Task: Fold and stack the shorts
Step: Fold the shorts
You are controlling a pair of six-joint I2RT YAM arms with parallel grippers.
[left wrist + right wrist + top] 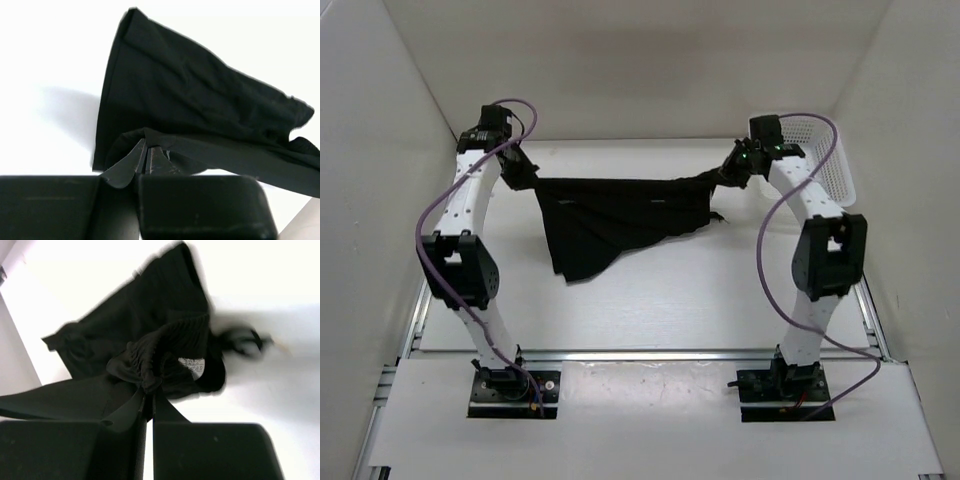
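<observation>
Left fingers (125,167), right fingers (122,414) pinch shorts (610,215) stretched between.

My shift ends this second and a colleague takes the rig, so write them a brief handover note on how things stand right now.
Left pincer: shut on one end of the shorts.
Right pincer: shut on the gathered waistband by the pale label.
Shorts: lifted and stretched between both pincers over the far half of the table, loose cloth sagging below the taut edge.
Done: picked up and spread. No fold visible yet.
To do: lay flat, fold, stack.
</observation>
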